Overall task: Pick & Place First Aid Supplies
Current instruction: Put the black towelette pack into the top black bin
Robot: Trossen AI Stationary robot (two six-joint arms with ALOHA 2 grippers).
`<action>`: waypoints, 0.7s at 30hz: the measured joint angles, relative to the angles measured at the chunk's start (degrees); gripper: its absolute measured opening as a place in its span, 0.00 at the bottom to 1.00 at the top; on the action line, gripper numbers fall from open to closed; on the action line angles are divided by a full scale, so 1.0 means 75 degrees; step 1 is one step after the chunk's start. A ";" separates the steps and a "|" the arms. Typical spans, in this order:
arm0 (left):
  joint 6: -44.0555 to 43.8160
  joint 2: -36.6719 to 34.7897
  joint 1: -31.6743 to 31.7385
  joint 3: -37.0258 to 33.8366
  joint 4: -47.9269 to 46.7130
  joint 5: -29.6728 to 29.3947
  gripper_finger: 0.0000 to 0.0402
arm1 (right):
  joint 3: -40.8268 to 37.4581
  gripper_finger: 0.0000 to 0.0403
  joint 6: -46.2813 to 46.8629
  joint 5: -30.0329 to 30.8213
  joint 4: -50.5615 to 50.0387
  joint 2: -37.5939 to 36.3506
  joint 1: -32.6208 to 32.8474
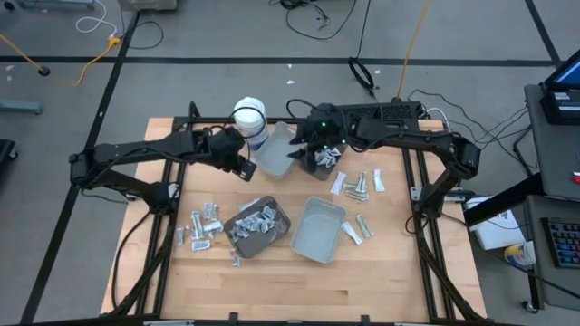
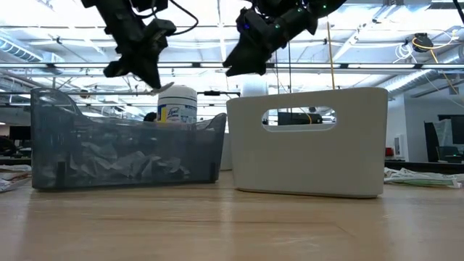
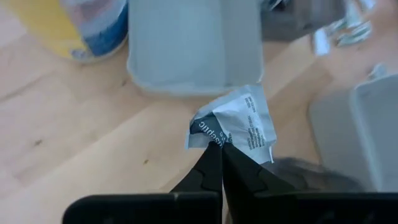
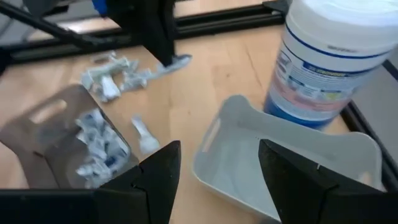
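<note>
Left gripper [image 3: 219, 144] pinching crumpled packet [image 3: 239, 121], lifted above table; empty grey tray [image 1: 272, 150] lies just at its 2 o'clock. Right gripper [image 4: 217, 171] spread, empty, over same tray.

**Trays, a tub and clutter around the table**

Four plastic trays sit on the wooden table [image 1: 272, 281] — a pale one [image 1: 275, 151] just beside the white tub with a blue label [image 1: 250, 118], a dark one [image 1: 323, 161] next to it, a brownish one [image 1: 276, 217] and a grey one [image 1: 319, 231] nearer the front. Beyond the table — cables [image 1: 313, 16] on the floor and a keyboard [image 1: 564, 243] to one side.
</note>
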 joint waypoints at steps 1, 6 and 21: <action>-0.0001 -0.0002 -0.0009 0.0000 0.0142 -0.0015 0.00 | 0.0000 0.52 0.0088 0.0010 0.0047 0.0000 0.0030; -0.0006 0.0007 -0.0130 0.0000 0.0991 -0.0182 0.00 | 0.0000 0.52 0.0549 0.0030 0.0172 0.0000 0.0160; 0.0089 0.0277 -0.0520 0.0118 0.2425 -0.1146 0.00 | -0.0003 0.52 0.2761 0.0036 0.1054 0.0003 0.0421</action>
